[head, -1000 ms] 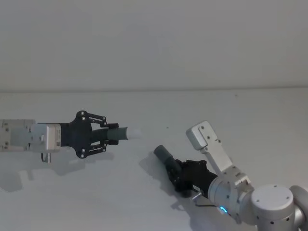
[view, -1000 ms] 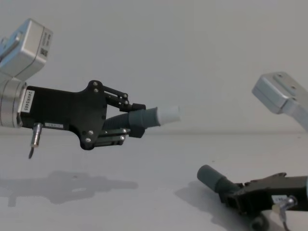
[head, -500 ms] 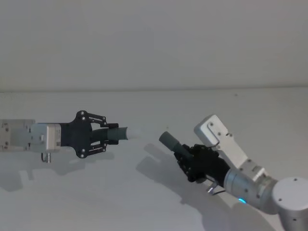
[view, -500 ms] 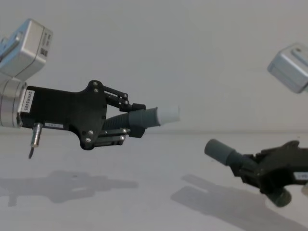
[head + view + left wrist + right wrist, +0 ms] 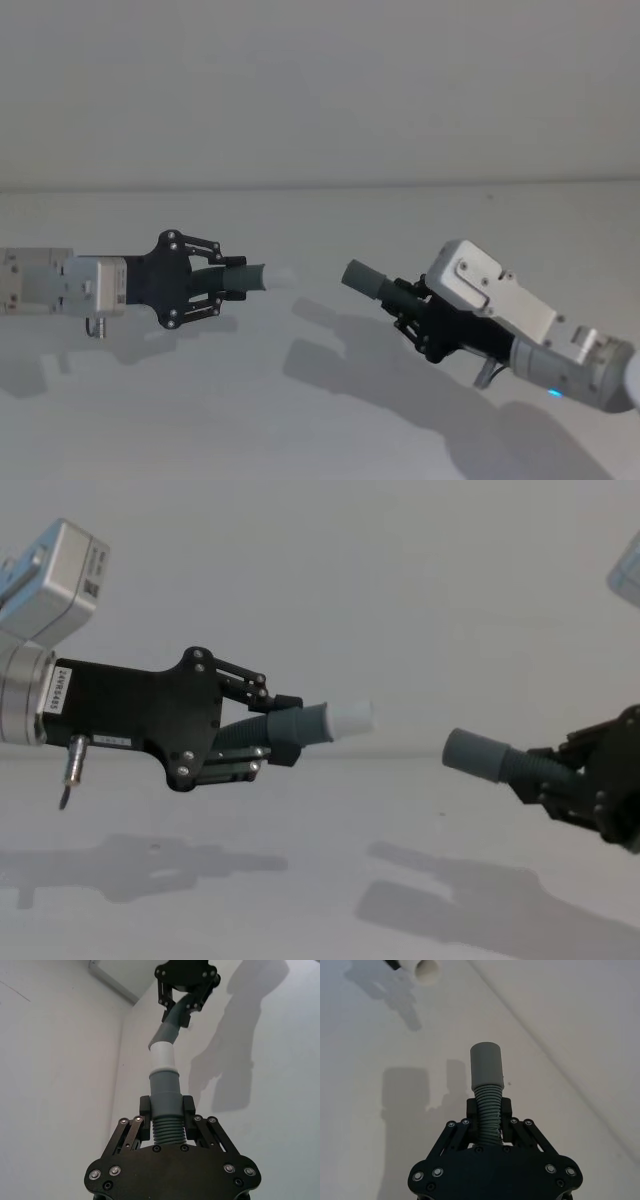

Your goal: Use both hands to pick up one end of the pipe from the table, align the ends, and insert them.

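Alignment step, both pieces clear of the table (image 5: 300, 920): I had the left gripper (image 5: 262, 735) clamped on the white-tipped hose piece (image 5: 322, 722), the right gripper (image 5: 560, 776) clamped on the cuffed piece (image 5: 478, 754), ends facing but apart; next, level and close them.

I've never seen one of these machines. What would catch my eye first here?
Two black grippers hold hose pieces in the air above the pale table, facing each other. The left gripper is clamped on a grey ribbed piece with a white plug tip pointing right. The right gripper holds the other piece, its open grey cuff aimed back at that tip across a gap.
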Controlling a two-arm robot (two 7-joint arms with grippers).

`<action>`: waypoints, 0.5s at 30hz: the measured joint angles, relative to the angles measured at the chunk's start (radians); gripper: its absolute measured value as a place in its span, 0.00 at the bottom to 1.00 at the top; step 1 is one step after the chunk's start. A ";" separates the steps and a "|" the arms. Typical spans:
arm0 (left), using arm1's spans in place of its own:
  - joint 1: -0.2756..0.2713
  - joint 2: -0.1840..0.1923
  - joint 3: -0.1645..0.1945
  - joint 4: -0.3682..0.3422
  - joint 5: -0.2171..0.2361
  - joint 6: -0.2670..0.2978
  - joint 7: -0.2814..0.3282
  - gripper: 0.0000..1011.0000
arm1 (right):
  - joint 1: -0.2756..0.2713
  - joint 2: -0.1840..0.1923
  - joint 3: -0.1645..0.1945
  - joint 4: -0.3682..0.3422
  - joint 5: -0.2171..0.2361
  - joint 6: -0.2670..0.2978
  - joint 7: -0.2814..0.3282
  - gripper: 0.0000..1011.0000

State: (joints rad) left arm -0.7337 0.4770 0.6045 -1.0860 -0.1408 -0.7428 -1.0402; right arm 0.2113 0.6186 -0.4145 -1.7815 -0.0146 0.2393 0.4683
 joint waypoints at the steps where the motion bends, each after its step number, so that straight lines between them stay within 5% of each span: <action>1: 0.000 0.000 0.000 0.000 0.000 0.000 0.000 0.33 | 0.004 0.010 -0.001 -0.001 -0.004 -0.008 0.008 0.23; 15: 0.000 0.000 0.000 0.000 0.000 0.000 0.000 0.33 | 0.085 0.136 -0.036 -0.005 -0.085 -0.173 0.146 0.23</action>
State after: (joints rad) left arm -0.7337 0.4771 0.6045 -1.0860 -0.1407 -0.7428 -1.0402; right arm 0.2967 0.7547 -0.4500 -1.7870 -0.0999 0.0667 0.6148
